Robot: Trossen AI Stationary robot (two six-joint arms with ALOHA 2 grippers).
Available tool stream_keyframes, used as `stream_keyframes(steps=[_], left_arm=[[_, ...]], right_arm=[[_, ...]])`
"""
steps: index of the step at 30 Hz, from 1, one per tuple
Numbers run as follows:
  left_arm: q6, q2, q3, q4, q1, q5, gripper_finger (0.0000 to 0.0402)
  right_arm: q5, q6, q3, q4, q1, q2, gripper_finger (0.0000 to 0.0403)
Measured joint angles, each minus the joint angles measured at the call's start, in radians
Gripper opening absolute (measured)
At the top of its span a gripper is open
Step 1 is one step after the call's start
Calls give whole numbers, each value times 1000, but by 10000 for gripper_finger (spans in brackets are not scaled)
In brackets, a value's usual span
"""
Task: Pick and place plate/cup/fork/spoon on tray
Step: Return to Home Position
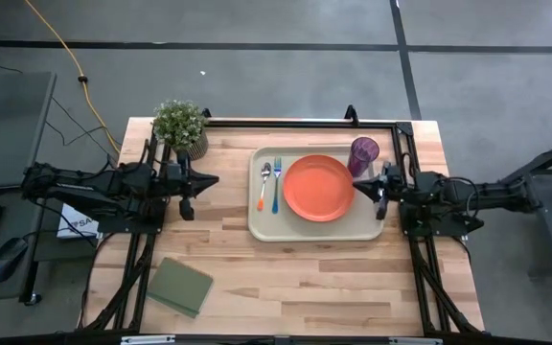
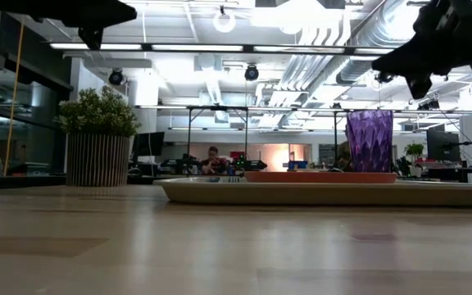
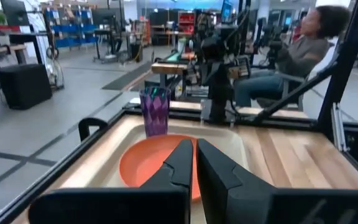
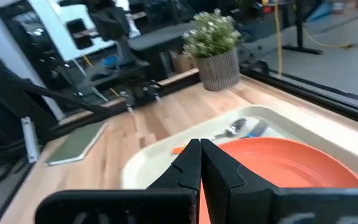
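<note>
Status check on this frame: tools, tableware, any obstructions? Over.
Left tool and right tool shut, empty, raised off table. Plate, cup, fork, spoon all on tray. Potted plant, green pad clear of tray.

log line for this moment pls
step: return home | tray: plate, cup, fork, spoon all on it | left gripper: shut, left of tray | right gripper: shut, at tray's right edge

Under my pale wooden plank table (image 1: 305,278): grey concrete floor (image 1: 257,67) | far left: yellow cable (image 1: 70,59) | overhead: bright round ceiling lamps (image 2: 224,20), white ducts (image 2: 383,24)
</note>
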Motion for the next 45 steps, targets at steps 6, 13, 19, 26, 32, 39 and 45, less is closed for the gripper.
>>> stream_keyframes(steps=[6, 13, 19, 26, 32, 39, 45], left_arm=[[0, 0, 0, -8, 0, 0, 3], [0, 0, 0, -11, 0, 0, 3], [1, 0, 0, -12, 0, 0, 3], [1, 0, 0, -12, 0, 0, 3], [-1, 0, -5, -7, 0, 6, 3], [-39, -69, -127, 34, 0, 49, 0], [-51, -194, -238, 100, 2, 55, 0]], right_arm=[[24, -21, -129, 155, 74, -44, 0], [-2, -59, -144, 107, 77, -157, 0], [30, -30, -164, -12, 77, -272, 0], [-6, -96, -212, 122, 93, -256, 0], [26, -147, -212, 127, 103, -256, 0], [27, -143, -212, 128, 102, -255, 0], [24, -134, -212, 129, 102, -255, 0]])
